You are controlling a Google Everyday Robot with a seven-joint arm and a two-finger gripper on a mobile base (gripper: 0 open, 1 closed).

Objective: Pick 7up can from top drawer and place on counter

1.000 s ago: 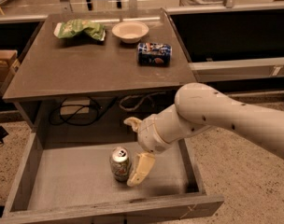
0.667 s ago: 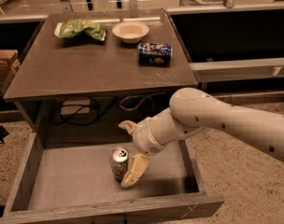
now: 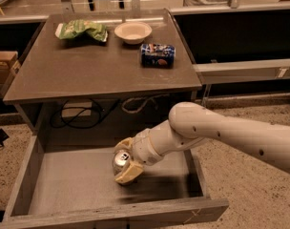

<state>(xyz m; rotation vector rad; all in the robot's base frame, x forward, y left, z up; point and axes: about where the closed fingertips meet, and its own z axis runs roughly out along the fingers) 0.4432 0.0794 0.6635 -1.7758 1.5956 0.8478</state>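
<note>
1. While the arm (image 3: 221, 132) reaches in from the right, the gripper (image 3: 120, 162) sits low inside the top drawer (image 3: 64, 194), toward its middle.
2. Gripper fingers (image 3: 128, 173) are narrowed onto the 7up can (image 3: 120, 157), one on the far side and one on the near side, both close against its wall; looks like a grip.
3. 7up can is in the drawer, silver top and pull tab facing up toward the camera. Whether its base touches the drawer bottom is hidden by the fingers.
4. Drawer is pulled fully out below the counter (image 3: 88, 75).
5. On the counter: dark blue can (image 3: 157, 55) lying on its side near the right edge, white bowl (image 3: 132, 32) behind it, green chip bag (image 3: 82, 30) at the back left.
6. Cables (image 3: 83, 113) hang under the counter behind the drawer.
7. Cardboard box (image 3: 3, 66) stands at far left, off the cabinet.
</note>
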